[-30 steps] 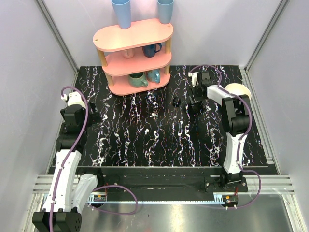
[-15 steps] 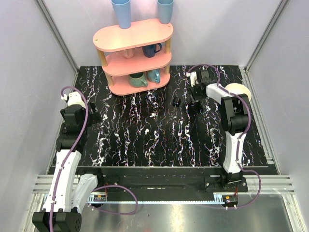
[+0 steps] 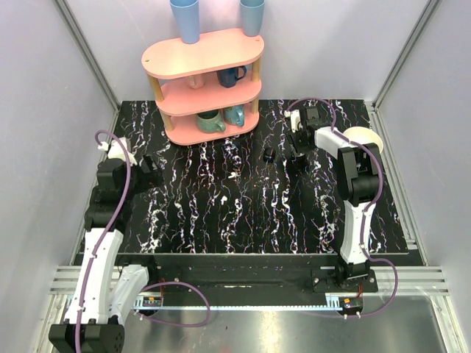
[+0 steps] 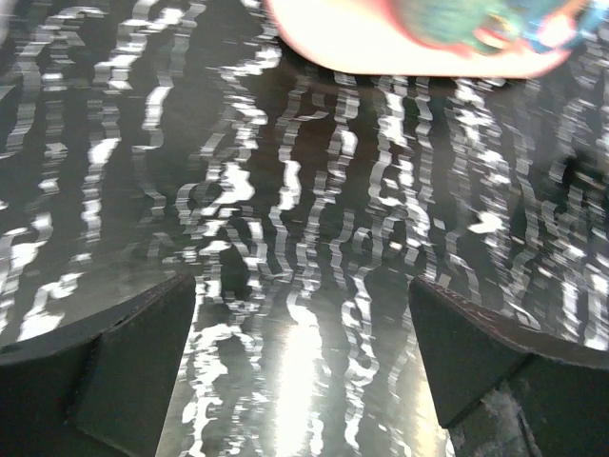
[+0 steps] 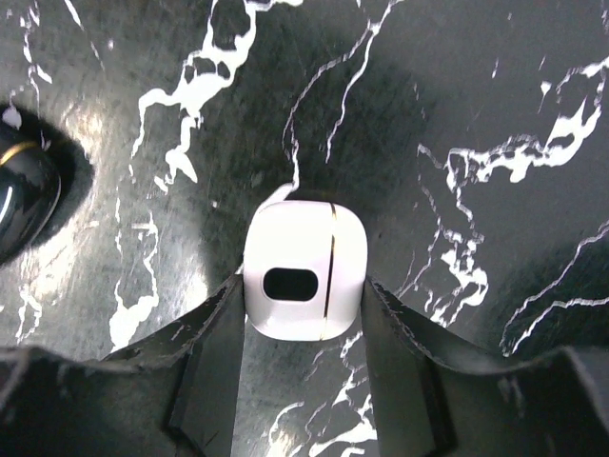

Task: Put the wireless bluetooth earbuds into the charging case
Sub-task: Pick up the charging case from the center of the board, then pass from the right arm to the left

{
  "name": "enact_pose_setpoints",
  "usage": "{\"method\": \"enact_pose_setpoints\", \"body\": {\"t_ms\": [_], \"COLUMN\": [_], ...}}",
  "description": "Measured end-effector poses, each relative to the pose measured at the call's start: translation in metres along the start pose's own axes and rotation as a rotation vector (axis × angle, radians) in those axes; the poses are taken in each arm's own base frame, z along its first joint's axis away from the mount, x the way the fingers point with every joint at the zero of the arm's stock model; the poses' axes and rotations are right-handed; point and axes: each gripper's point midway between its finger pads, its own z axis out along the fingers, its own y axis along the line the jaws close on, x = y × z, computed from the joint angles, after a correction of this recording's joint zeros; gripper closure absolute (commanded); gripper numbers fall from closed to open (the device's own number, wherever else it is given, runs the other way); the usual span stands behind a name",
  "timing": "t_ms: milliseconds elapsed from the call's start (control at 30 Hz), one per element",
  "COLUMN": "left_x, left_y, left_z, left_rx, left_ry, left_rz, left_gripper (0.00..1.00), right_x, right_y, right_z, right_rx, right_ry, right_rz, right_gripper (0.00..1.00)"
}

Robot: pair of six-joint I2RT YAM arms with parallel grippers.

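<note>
My right tool (image 5: pixel 304 290) sits far out on the right of the worktop (image 3: pixel 221 220), its two fingers pressed against opposite sides of a white rounded-square piece (image 5: pixel 303 243) that I take to be the charging case, so it looks clamped on it. The case is nearly square. Its oval slot runs across from finger to finger, and its seam runs away from me. Just to its left lies a dark glossy thing (image 5: pixel 19 190) with a gold band, close but not touching. I cannot surely pick the earbuds out of the white streaks. One brighter fleck (image 3: pixel 235 175) near mid-worktop may be one, lying left of the case, nearer my right arm than my left. My left tool (image 4: pixel 300 314) hangs spread wide and empty over bare worktop at the left. The pink shelf (image 3: pixel 202 73) with mugs stands behind, clear of any path between.
</note>
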Motion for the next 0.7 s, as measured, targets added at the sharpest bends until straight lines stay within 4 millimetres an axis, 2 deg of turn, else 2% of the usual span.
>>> {"method": "enact_pose_setpoints", "body": {"t_ms": [100,200,267,367,433,467,500,567,633,700], "left_x": [0.002,-0.005,-0.01,-0.017,-0.019,-0.02,-0.02,-0.015,-0.011,-0.004], "left_y": [-0.035,-0.065,-0.08,-0.099,-0.11,-0.125,-0.126,-0.137,-0.148,-0.159], "left_z": [-0.002,-0.008,-0.013,-0.021,-0.025,-0.029,-0.029,-0.03,-0.029,-0.028], "left_rx": [0.183,0.34,0.423,0.526,0.582,0.66,0.668,0.719,0.757,0.791], "left_ry": [0.059,0.101,0.12,0.138,0.153,0.185,0.187,0.229,0.267,0.311], "left_rz": [-0.018,-0.027,-0.025,-0.021,-0.016,-0.011,-0.01,-0.012,-0.012,-0.01], "left_gripper": [0.01,0.01,0.01,0.01,0.01,0.01,0.01,0.01,0.01,0.01], "right_x": [0.005,0.002,-0.014,-0.05,-0.071,-0.081,-0.084,-0.087,-0.078,-0.066], "right_y": [0.003,0.01,0.018,0.04,0.061,0.088,0.093,0.111,0.124,0.139], "right_z": [-0.009,-0.034,-0.062,-0.117,-0.157,-0.193,-0.205,-0.227,-0.24,-0.248], "right_rx": [-0.003,-0.014,-0.027,-0.049,-0.075,-0.124,-0.131,-0.17,-0.2,-0.241], "right_ry": [0.018,0.009,-0.045,-0.185,-0.289,-0.384,-0.411,-0.483,-0.518,-0.553], "right_rz": [0.018,0.03,0.018,-0.034,-0.086,-0.156,-0.169,-0.227,-0.282,-0.353], "right_gripper": [0.86,0.86,0.87,0.87,0.88,0.87,0.87,0.87,0.91,1.0]}}
